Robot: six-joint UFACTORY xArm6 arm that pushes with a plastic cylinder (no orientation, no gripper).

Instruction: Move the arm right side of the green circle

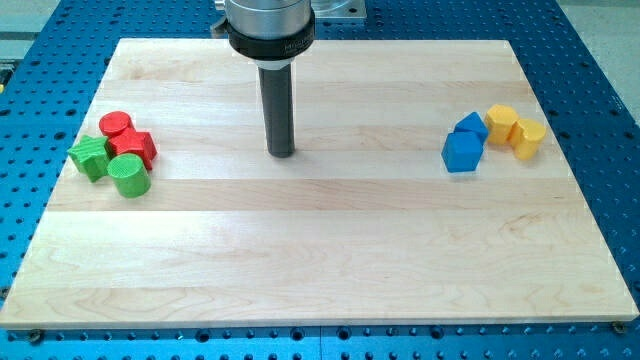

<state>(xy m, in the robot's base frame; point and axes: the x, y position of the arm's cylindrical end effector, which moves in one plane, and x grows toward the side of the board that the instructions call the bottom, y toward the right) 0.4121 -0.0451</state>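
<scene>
wooden board [320, 260]: green circle [129, 174] well left (view's) of my tip [282, 153]

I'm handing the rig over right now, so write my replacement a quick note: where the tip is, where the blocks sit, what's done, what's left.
My tip rests on the board, upper middle, touching no block.
Green circle lies at the view's left, bunched with a green star-like block, a red cylinder and another red block.
Two blue blocks and two yellow blocks sit at the view's right.
Done: the tip is already on the circle's right, but far off.
Left: probably slide it left and slightly down, stopping just right of the circle.
</scene>
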